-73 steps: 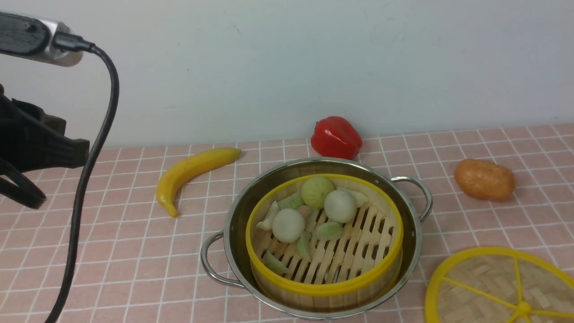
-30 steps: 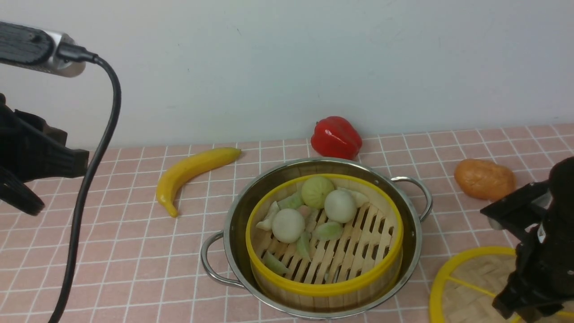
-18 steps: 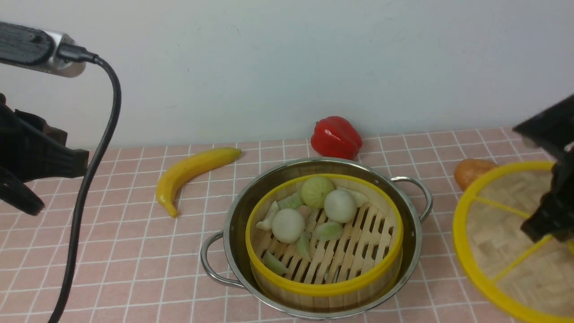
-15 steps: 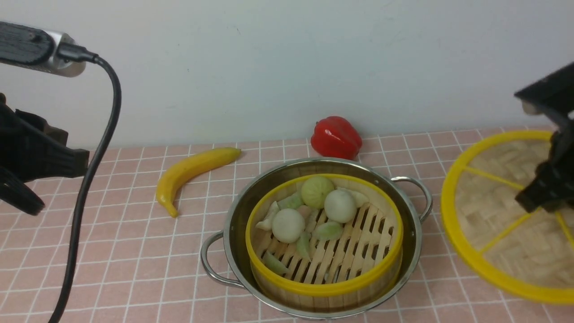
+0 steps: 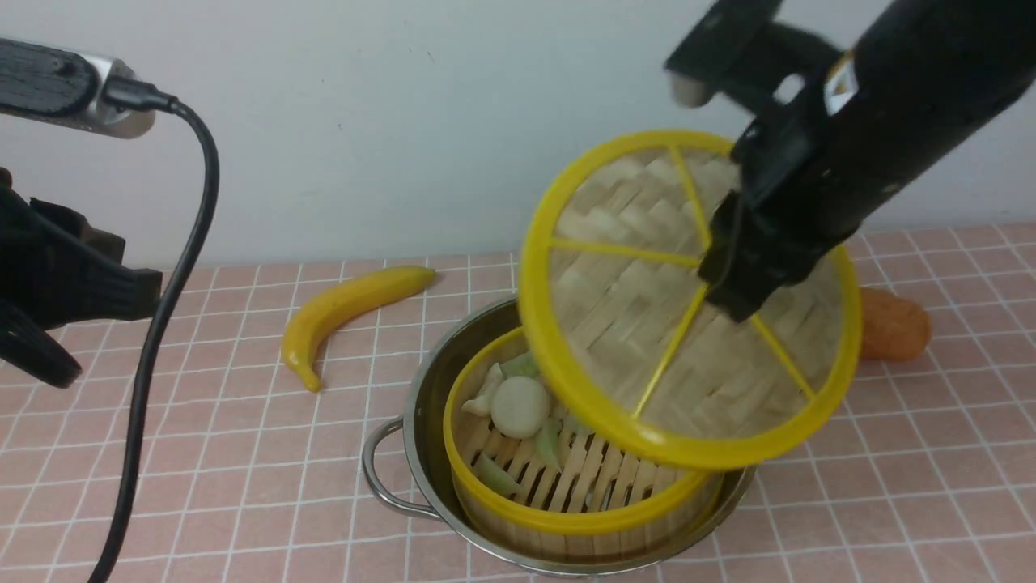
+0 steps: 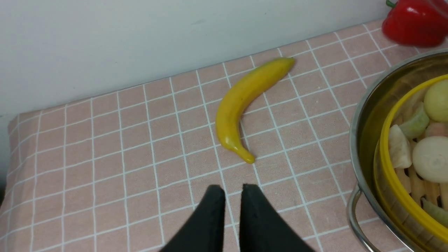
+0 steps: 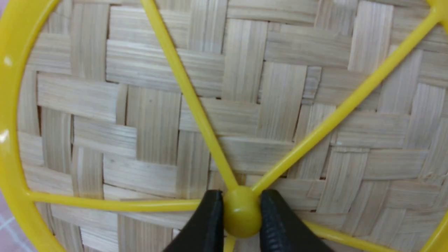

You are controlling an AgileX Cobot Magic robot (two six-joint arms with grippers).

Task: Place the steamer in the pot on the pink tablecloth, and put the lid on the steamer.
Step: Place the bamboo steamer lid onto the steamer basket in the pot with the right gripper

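The steel pot (image 5: 421, 405) stands on the pink tablecloth (image 5: 243, 453) with the bamboo steamer (image 5: 518, 518) inside it. The steamer holds buns and dumplings (image 5: 520, 406). My right gripper (image 5: 732, 300) is shut on the central yellow hub of the woven lid (image 5: 631, 324) and holds it tilted just above the steamer, covering its far right part. In the right wrist view both fingers clamp the hub (image 7: 241, 213) of the lid (image 7: 157, 122). My left gripper (image 6: 232, 190) is shut and empty over the cloth, left of the pot (image 6: 364, 115) and near the banana.
A yellow banana (image 5: 348, 312) lies left of the pot. A red pepper (image 6: 416, 21) sits by the wall behind the pot, hidden by the lid in the front view. An orange vegetable (image 5: 894, 328) lies at right. A black cable (image 5: 154, 340) hangs at left.
My right arm came in, gripped the lid's hub at the front right, lifted it and carried it left over the pot and steamer. The left arm has stayed put.
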